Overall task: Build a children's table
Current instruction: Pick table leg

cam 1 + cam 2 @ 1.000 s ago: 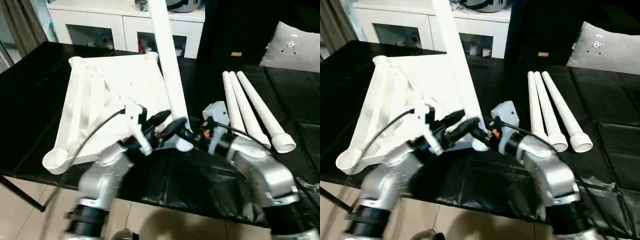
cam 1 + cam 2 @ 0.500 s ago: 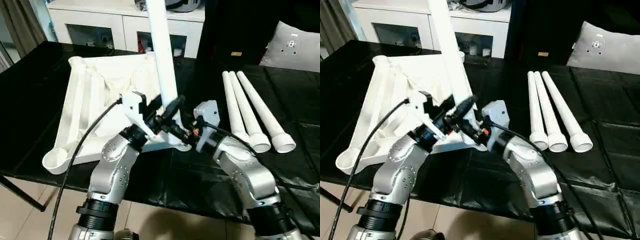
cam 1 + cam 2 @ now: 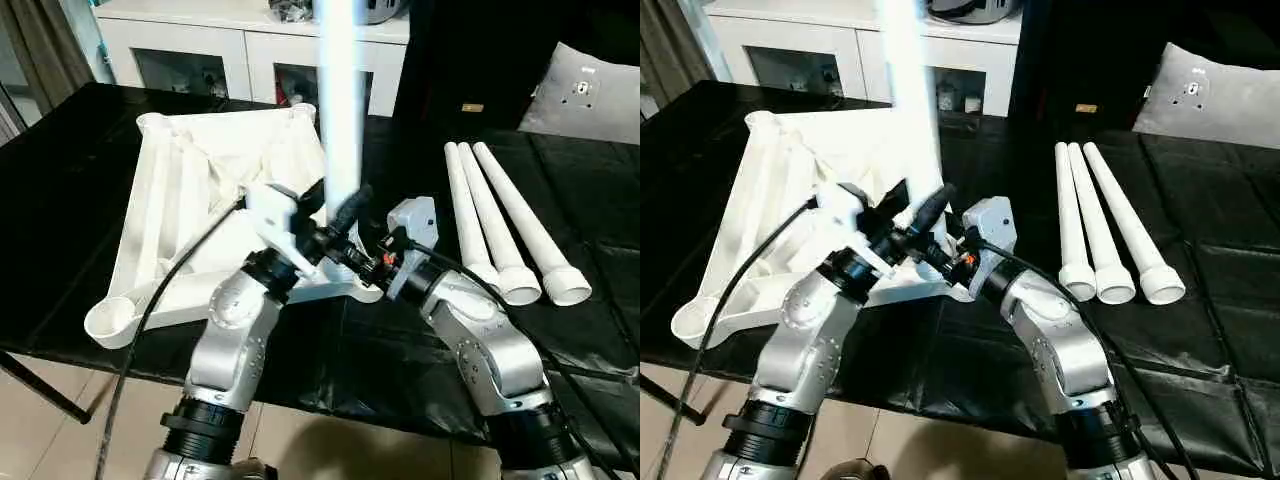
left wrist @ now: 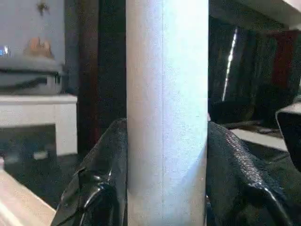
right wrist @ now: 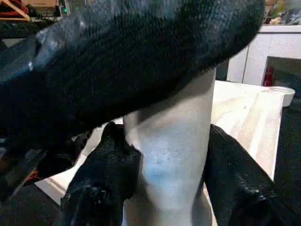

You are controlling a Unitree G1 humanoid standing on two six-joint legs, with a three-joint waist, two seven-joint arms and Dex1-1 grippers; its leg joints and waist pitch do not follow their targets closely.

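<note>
The children's table top (image 3: 190,200) lies upside down on the black work surface, ribs up, with round sockets at its corners. One white leg (image 3: 340,120) stands nearly upright at the top's near right corner. My left gripper (image 3: 335,215) is shut on this leg, whose tube (image 4: 167,117) runs between its black fingers (image 4: 94,188). Just below, my right gripper (image 3: 355,265) is shut on the leg's lower end (image 5: 169,155), one finger on each side. Three more legs (image 3: 500,220) lie side by side to the right.
A white cabinet (image 3: 250,40) stands behind the work surface and a grey cushion (image 3: 590,95) lies at the back right. A black cable (image 3: 160,300) loops from my left wrist over the table top. The work surface's front edge (image 3: 100,365) runs close under both forearms.
My left gripper rose from beside the leg's base and closed on the leg. The leg swung from leaning left to nearly upright, with my right gripper still on its base.
</note>
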